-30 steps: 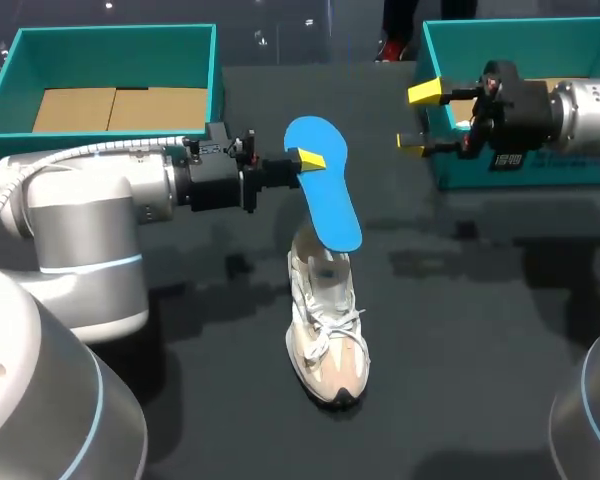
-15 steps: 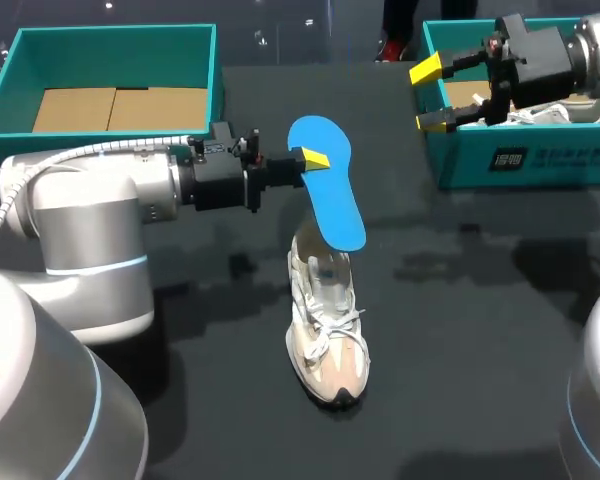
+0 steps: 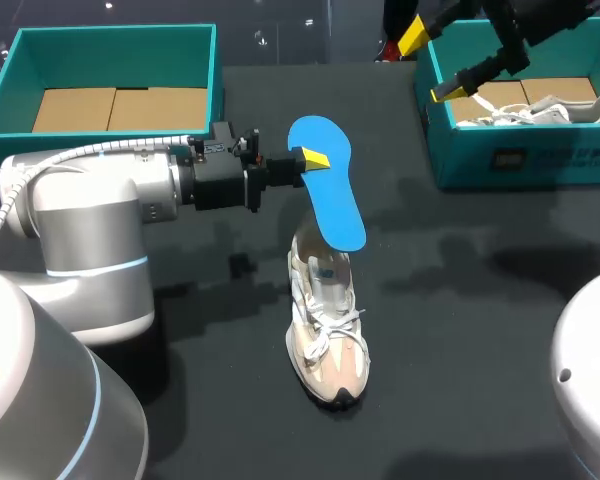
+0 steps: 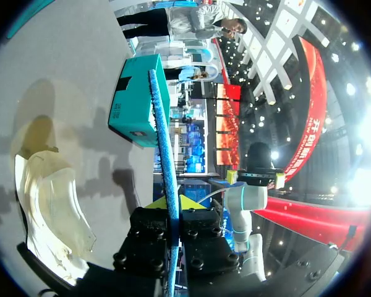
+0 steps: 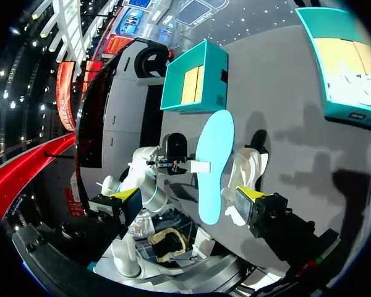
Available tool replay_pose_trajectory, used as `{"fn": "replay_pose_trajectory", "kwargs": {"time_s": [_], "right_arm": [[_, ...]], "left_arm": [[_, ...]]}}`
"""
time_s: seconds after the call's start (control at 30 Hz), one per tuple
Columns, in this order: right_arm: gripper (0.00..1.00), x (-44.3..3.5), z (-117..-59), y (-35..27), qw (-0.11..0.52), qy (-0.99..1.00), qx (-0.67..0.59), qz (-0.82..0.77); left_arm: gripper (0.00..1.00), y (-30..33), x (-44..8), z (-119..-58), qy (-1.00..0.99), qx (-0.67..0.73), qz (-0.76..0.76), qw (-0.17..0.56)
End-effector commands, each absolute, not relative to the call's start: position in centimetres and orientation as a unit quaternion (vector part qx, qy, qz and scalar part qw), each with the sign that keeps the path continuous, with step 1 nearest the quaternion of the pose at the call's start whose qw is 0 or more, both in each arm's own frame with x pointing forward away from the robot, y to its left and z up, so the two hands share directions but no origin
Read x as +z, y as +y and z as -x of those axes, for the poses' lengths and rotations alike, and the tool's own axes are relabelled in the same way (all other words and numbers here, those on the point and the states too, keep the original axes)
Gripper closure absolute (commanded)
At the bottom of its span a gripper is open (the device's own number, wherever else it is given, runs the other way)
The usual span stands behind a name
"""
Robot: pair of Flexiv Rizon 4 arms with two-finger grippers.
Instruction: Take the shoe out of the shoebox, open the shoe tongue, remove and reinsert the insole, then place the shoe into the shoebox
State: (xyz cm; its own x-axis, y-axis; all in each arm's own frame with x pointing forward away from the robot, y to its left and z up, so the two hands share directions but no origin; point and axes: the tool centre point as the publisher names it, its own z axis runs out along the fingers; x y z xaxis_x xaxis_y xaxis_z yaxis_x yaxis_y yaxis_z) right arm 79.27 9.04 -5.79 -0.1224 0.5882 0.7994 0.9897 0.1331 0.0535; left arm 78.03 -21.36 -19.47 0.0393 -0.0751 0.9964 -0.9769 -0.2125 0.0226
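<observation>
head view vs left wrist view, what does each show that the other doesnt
Only the head view: a pale shoe lying inside the right shoebox; and the broad blue face of the insole.
Only the left wrist view: the insole edge-on, a thin blue strip pinched between the left gripper's yellow tips.
Both: the insole, the left gripper shut on it, the right gripper, open, the shoe on the table, and the right shoebox's outer wall.
</observation>
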Motion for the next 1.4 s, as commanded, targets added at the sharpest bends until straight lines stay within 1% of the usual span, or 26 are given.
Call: {"fn": "replay_pose_trajectory", "kwargs": {"time_s": [0.03, 0.27, 0.6, 0.73, 1.4], "right_arm": [[0.00, -4.6, -77.7, 10.8, 0.168, -0.725, -0.184, 0.641], [0.00, -4.1, -75.9, 14.3, 0.101, -0.731, -0.130, 0.662], [0.00, -3.8, -75.0, 17.6, 0.051, -0.728, -0.080, 0.679], [0.00, -3.7, -74.5, 18.7, 0.036, -0.728, -0.057, 0.682], [0.00, -4.0, -73.6, 21.0, 0.010, -0.717, -0.002, 0.696]], "left_arm": [[1.00, -21.4, -19.5, -77.9, -0.455, 0.522, -0.578, 0.431], [1.00, -21.4, -19.5, -77.9, -0.455, 0.522, -0.578, 0.431], [1.00, -21.4, -19.5, -77.9, -0.455, 0.522, -0.578, 0.431], [1.00, -21.4, -19.5, -77.9, -0.455, 0.522, -0.578, 0.431], [1.00, -21.4, -19.5, -77.9, -0.455, 0.522, -0.578, 0.431]]}}
